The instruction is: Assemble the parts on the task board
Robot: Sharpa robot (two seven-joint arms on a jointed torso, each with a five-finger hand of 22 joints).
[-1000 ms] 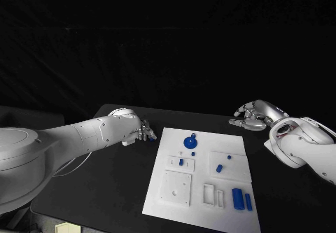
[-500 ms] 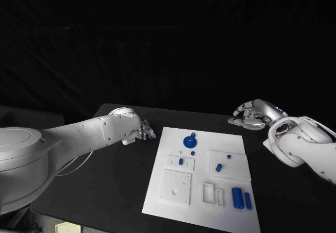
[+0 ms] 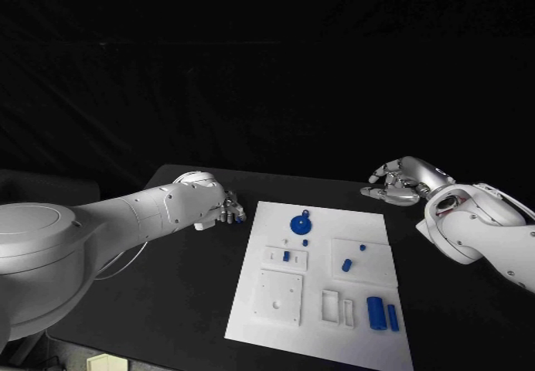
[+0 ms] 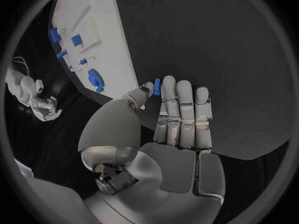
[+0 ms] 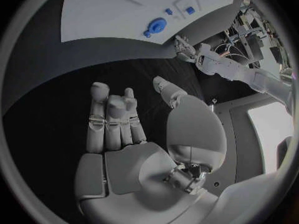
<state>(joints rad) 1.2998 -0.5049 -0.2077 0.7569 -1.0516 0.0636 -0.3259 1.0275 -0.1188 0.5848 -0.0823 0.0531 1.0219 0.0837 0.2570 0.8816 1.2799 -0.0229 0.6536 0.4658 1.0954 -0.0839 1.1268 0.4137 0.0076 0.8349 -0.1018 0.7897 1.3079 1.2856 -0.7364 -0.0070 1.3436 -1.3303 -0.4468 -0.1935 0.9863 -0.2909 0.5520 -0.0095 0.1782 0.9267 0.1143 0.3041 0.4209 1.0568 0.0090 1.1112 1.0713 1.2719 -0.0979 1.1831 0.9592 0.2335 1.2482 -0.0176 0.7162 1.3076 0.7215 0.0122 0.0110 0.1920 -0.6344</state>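
Black table [image 3: 167, 294], matte, with one white task board [image 3: 318, 332] lying flat at its middle, long side running away from the robot.

Task board, contents: a round blue disc part [image 3: 301, 225] near the far end, with a small tab toward the far edge; a tiny blue part [image 3: 304, 243] just beside it toward the robot; a small blue block [image 3: 287, 256] seated in a raised white square; a second raised square to the right carrying a blue peg [image 3: 347, 265] and a smaller blue dot [image 3: 361, 248]; two blue cylinders [image 3: 383, 314] lying side by side, touching or nearly so, at the near right corner; a larger white square plate [image 3: 280, 294] and narrow white slots [image 3: 338, 307] near the front.

Left hand [image 3: 229, 210]: is down at the table top just off the board's far left corner. In the left wrist view its fingers [image 4: 184, 109] are straight and close together, the thumb meeting them on a small blue part [image 4: 157, 86], pinched at the tips.

Right hand [image 3: 396, 185]: raised above the table beyond the board's far right corner, well apart from it. Fingers [image 5: 112, 115] loosely curved, thumb spread to the side, nothing in it.
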